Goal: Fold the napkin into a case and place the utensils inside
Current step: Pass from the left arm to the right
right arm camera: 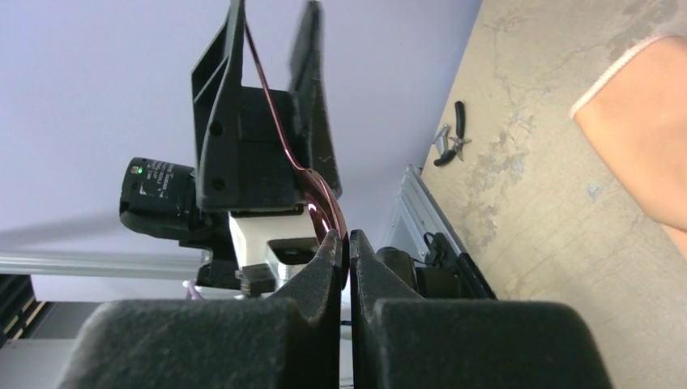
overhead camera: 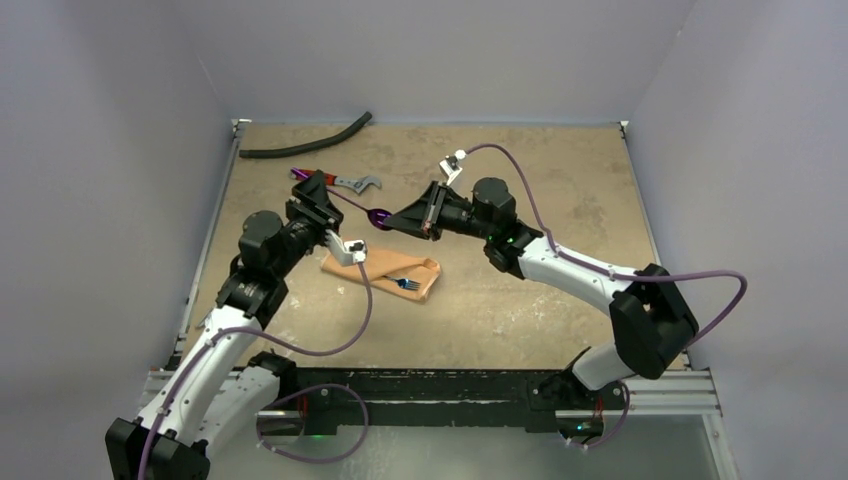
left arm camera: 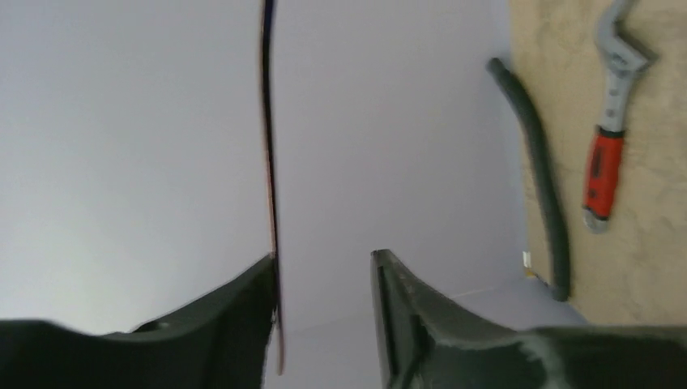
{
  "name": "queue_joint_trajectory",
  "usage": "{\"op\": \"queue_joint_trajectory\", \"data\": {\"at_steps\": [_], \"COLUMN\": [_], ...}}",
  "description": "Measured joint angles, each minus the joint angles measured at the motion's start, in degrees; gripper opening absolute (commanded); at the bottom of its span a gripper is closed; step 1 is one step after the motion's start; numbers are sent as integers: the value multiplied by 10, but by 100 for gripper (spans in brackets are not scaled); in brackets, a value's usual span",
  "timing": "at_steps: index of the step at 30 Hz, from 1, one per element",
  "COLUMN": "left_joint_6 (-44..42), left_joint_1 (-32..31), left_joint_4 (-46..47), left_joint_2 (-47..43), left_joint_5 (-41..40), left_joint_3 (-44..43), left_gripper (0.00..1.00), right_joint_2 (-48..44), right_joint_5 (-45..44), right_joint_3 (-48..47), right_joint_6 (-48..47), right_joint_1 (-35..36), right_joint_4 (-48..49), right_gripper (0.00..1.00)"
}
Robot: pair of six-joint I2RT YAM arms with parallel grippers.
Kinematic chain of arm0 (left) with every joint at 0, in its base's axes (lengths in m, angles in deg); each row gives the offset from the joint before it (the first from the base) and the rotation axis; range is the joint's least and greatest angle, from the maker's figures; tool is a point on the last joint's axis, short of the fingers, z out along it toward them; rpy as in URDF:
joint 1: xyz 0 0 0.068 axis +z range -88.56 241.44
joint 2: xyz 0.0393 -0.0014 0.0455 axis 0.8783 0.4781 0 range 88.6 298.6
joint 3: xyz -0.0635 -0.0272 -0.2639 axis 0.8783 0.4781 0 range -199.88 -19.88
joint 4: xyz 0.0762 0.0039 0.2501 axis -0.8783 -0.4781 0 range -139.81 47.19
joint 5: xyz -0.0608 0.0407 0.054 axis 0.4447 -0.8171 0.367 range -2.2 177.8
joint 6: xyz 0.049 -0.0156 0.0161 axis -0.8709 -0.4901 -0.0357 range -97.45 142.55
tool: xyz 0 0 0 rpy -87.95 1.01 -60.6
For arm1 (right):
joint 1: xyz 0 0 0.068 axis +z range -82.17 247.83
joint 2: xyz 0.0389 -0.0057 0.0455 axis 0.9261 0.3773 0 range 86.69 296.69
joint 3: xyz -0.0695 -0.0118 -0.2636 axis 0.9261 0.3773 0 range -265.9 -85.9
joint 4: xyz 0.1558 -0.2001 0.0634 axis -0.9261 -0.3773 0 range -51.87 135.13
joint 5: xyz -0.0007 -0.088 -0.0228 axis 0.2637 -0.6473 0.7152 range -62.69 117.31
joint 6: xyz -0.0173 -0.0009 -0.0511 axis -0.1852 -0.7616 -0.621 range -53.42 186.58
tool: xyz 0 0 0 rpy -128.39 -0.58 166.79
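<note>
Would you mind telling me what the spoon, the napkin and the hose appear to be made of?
Spoon: likely metal, glossy purple, with bright glints on its thin handle.
Napkin: soft peach cloth, matte, with a paler hemmed edge.
Hose: probably rubber, matte black, lying in a gentle curve.

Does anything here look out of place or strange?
A red-handled wrench and a black hose lie at the far side of the table, odd beside tableware. The purple spoon hangs in the air, pinched by the right hand.
</note>
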Motion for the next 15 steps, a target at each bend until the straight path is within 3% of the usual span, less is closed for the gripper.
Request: {"op": "queue_joint_trajectory", "data": {"at_steps": [3,4,10,15], "left_joint_6": [46,76,328,501], "left_joint_1": [-4,-5,-5,7], "left_joint_4": [-69,-106,-304,-408], "left_joint_2": [21,37,191,286], "left_joint_5": [-14,-20,-41,-32], "left_joint_3": [-21,-39,-196,-216], "left_gripper": [84,88,95,93], "right_joint_2": [-3,-6,-75,-162], "right_joint_5": [-7,-10,-21,-57], "right_joint_3": [-5,-7,17,73], "right_joint_6": [-24,-38,-122,-197], "right_joint_1": [-7,-11,-92,-135], "right_joint_4": [-38,-60,-191,-319], "right_gripper": [0,0,0,0]}}
